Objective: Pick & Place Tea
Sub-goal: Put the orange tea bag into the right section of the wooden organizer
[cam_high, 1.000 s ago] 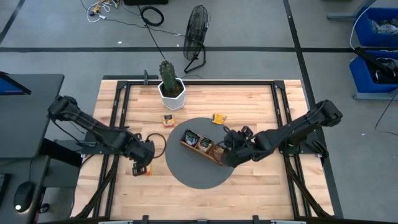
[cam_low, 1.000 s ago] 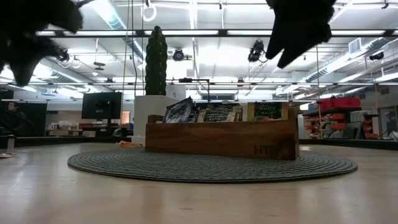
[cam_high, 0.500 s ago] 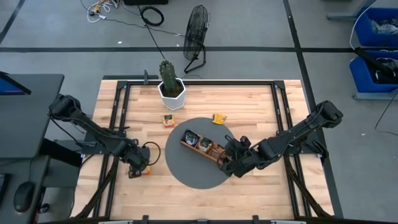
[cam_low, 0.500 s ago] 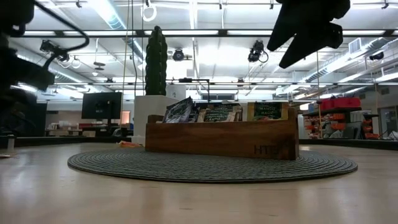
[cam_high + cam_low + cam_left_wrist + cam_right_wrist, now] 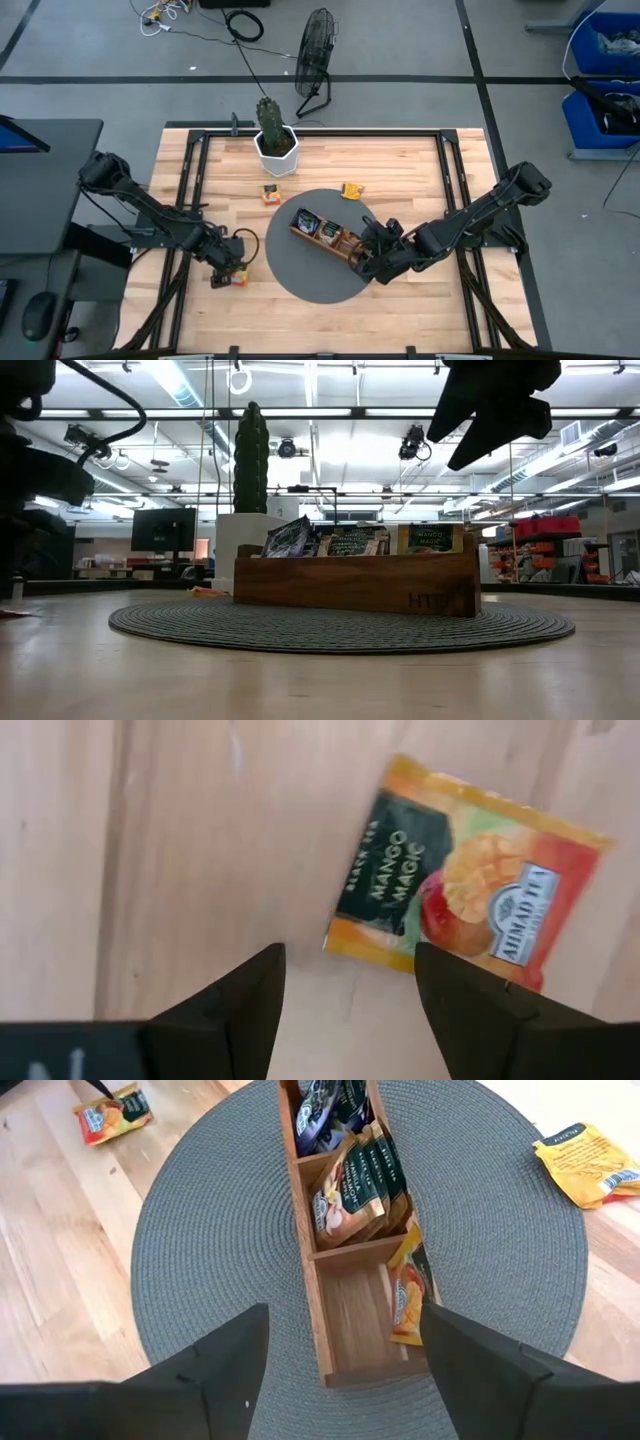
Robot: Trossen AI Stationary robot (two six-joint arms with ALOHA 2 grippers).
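Note:
An orange mango tea packet (image 5: 470, 890) lies flat on the bare wood left of the round grey mat (image 5: 300, 285). My left gripper (image 5: 345, 1000) is open low over it, pointing down, one finger (image 5: 465, 1005) over the packet's near edge. The brown divided tray (image 5: 325, 236) sits on the mat with tea packets (image 5: 355, 1180) standing in its far and middle compartments. One orange packet (image 5: 405, 1290) leans in the near compartment. My right gripper (image 5: 345, 1380) hovers open above the tray's near end. My left gripper comes at the mango packet from above. One finger (image 5: 465, 1005) overlaps the packet's edge (image 5: 440, 945) in the wrist view. I cannot tell whether it touches the packet. The packet lies flat on the table.
A cactus in a white pot (image 5: 275, 140) stands at the far edge. Two more packets lie on the wood beyond the mat, one orange (image 5: 270, 193) and one yellow (image 5: 351, 190). Bare wood lies near and right of the mat.
My left gripper has gone down toward the mango packet on the table and is still moving. My right gripper has shifted a little toward the table's near edge, over the tray's near end, and turned slightly.

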